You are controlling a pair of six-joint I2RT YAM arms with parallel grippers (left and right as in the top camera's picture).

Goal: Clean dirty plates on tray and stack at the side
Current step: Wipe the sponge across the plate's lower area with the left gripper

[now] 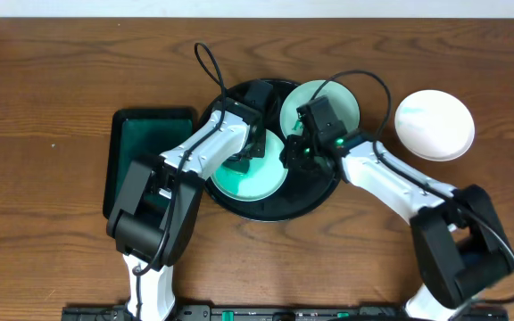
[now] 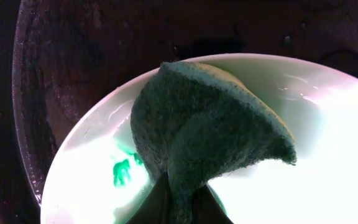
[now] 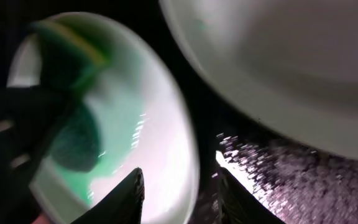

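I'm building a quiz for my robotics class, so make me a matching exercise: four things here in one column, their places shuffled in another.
1 white plate
2 sponge
3 green tray
4 smeared turquoise plate

A on the black tray, beneath the sponge
B left of that tray
C in the left gripper
D on the table, far right

Pairs: 1-D, 2-C, 3-B, 4-A

My two arms wore smooth white shells between bulky black joint housings, left arm [image 1: 205,144] and right arm [image 1: 386,183] alike. A thin black cable [image 1: 205,61] looped off my left wrist. Another cable [image 1: 355,74] arched over the right, where a small green light [image 1: 335,141] glowed. My right fingers [image 3: 129,199] were dark, tapered blades.
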